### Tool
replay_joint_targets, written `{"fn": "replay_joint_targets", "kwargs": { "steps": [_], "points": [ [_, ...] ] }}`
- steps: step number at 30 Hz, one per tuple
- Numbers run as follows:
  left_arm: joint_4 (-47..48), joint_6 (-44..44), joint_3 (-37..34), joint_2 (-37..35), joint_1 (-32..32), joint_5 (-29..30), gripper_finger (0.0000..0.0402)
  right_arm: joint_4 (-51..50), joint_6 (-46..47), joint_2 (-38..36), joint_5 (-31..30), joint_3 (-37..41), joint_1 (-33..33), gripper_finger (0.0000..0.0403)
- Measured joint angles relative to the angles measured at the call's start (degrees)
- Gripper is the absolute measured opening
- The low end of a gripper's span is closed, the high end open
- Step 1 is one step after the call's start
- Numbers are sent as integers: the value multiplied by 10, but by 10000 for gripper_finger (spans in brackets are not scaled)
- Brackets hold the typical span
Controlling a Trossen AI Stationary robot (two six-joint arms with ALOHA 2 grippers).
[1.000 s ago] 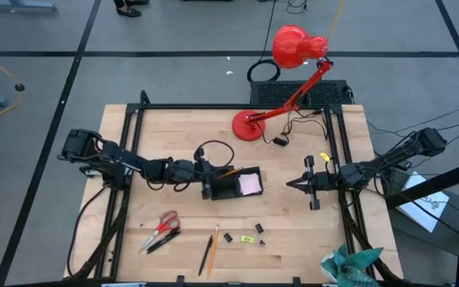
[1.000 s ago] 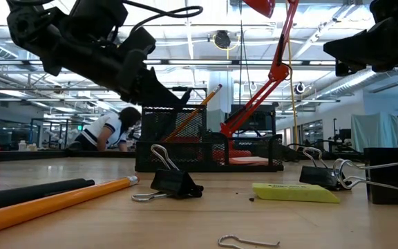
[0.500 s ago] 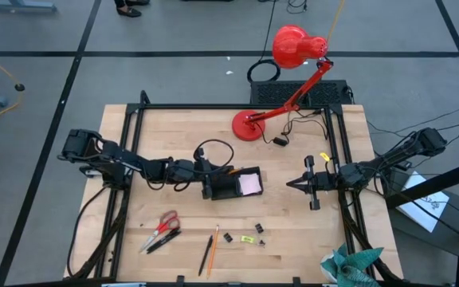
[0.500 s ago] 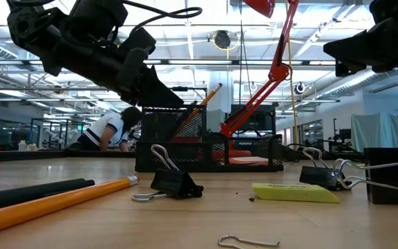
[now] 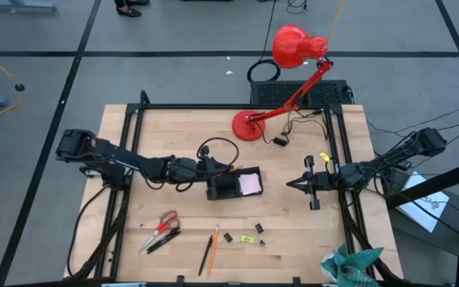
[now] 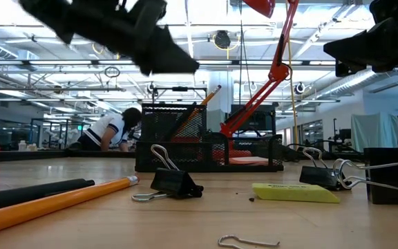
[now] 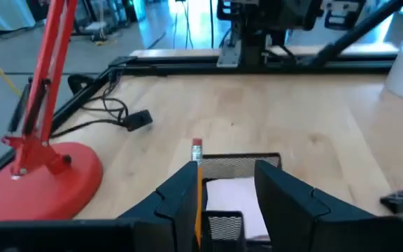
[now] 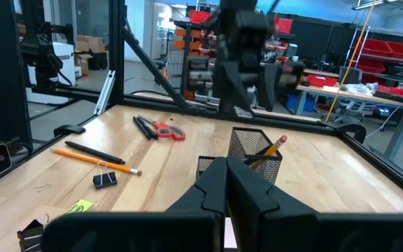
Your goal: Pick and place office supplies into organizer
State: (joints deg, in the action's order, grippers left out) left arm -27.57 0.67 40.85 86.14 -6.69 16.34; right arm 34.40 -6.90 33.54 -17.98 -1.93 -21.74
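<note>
The left gripper (image 7: pixel 226 192) hangs just above the organizer (image 5: pixel 233 185), its fingers apart and holding nothing; a pencil (image 7: pixel 197 175) stands slanted in the organizer's mesh cup, eraser end up. As I judge it, the step in hand is the release and lift-off — rise straight up so neither finger clips the leaning pencil or drags the light organizer, then head for the loose things in front of it.

The right gripper (image 5: pixel 303 183) waits well to the right of the organizer, fingers together and empty.

Counted: one organizer, with one pencil and one pink note pad (image 5: pixel 249 185) in it. In front of the organizer lie one pair of scissors (image 5: pixel 164 224), two dark pens (image 5: pixel 162 239) beside them, two more pencils (image 5: pixel 210 250) — one orange, one dark — and a few small clips with one yellow-green bit (image 5: pixel 248 238); the clips are too small to count surely.
</note>
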Motion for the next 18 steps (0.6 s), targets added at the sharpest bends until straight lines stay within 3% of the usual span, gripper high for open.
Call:
{"fn": "replay_joint_targets", "kwargs": {
  "steps": [5, 9, 14, 18],
  "points": [
    [186, 27, 100, -27, -35, 39, 149, -5, 0, 1, 0, 0, 0, 4],
    [391, 99, 195, -27, -99, 79, 149, -5, 2, 1, 1, 0, 0, 4],
    [618, 289, 281, -8, -187, 102, 150, -9, 3, 1, 1, 0, 0, 4],
    [705, 440, 289, 1, -252, 102, 150, -9, 14, 1, 1, 0, 0, 4]
  ]
}}
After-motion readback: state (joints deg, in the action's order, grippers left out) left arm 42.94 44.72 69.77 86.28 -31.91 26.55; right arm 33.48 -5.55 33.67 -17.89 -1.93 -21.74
